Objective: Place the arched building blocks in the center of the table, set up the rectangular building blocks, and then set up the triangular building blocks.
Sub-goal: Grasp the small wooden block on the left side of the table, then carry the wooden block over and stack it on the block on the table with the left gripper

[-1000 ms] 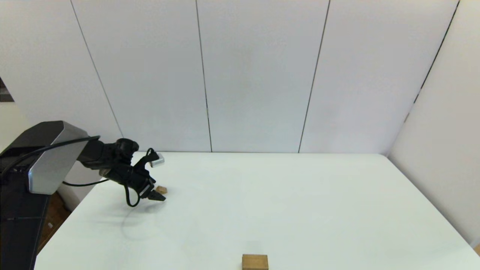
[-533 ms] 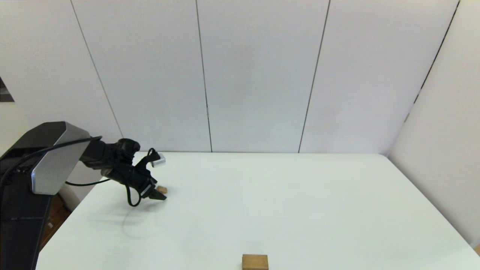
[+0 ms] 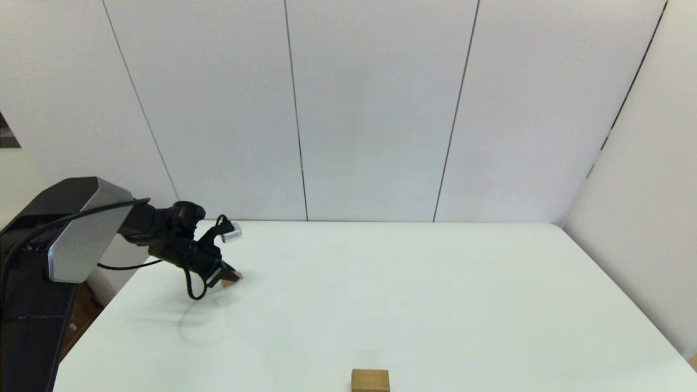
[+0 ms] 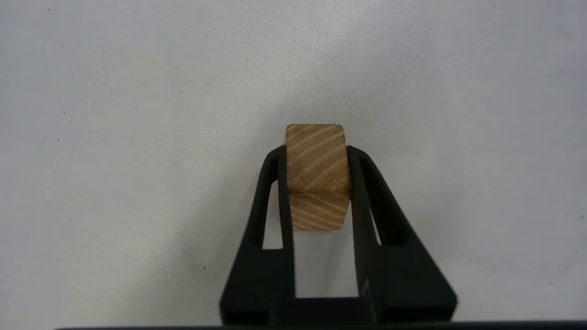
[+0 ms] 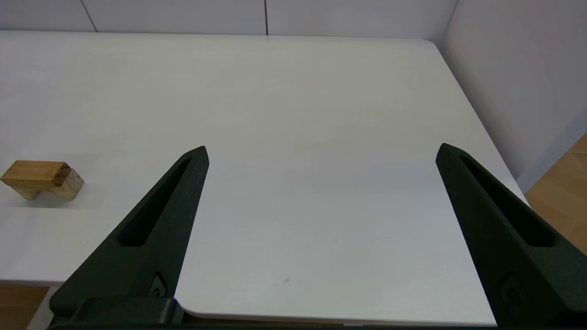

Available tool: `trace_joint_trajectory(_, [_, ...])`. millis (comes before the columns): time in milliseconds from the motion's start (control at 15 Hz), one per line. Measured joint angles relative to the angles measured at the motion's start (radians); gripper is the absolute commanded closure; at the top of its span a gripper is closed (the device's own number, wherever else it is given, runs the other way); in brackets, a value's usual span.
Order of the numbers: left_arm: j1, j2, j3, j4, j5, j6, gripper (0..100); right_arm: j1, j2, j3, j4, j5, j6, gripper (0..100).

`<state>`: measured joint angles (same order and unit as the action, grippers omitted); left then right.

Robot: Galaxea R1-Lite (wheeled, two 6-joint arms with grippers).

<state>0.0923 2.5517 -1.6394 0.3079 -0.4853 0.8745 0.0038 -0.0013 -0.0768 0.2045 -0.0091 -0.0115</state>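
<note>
My left gripper (image 3: pixel 230 278) reaches over the far left of the table (image 3: pixel 414 294) and is shut on the triangular block (image 3: pixel 233 281). The left wrist view shows this small light-brown wedge (image 4: pixel 316 160), ridge up, pinched between the fingers (image 4: pixel 360 183) of that gripper (image 4: pixel 316 153), at or just above the tabletop. The arched block (image 3: pixel 370 380) lies at the table's near edge, its notch facing down in the right wrist view (image 5: pixel 42 178). My right gripper (image 5: pixel 321 149) hangs open over the near right edge, holding nothing. The rectangular block is out of view.
White wall panels (image 3: pixel 375 109) stand behind the table and along its right side. The left arm's cable (image 3: pixel 190 288) loops down under the wrist. The table's rounded near corner (image 5: pixel 202 314) lies just under the right gripper.
The left gripper has shifted slightly forward over the small wedge and now covers it, its fingers around the block. The arched block has not moved.
</note>
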Motion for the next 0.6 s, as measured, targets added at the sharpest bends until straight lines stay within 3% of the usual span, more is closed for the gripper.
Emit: trace_joint_trajectory(600, [-0.022, -0.083, 0.004, 0.008, -0.036, -0.026, 100, 0.000, 0.000, 0.000, 0.000, 0.000, 0.000, 0])
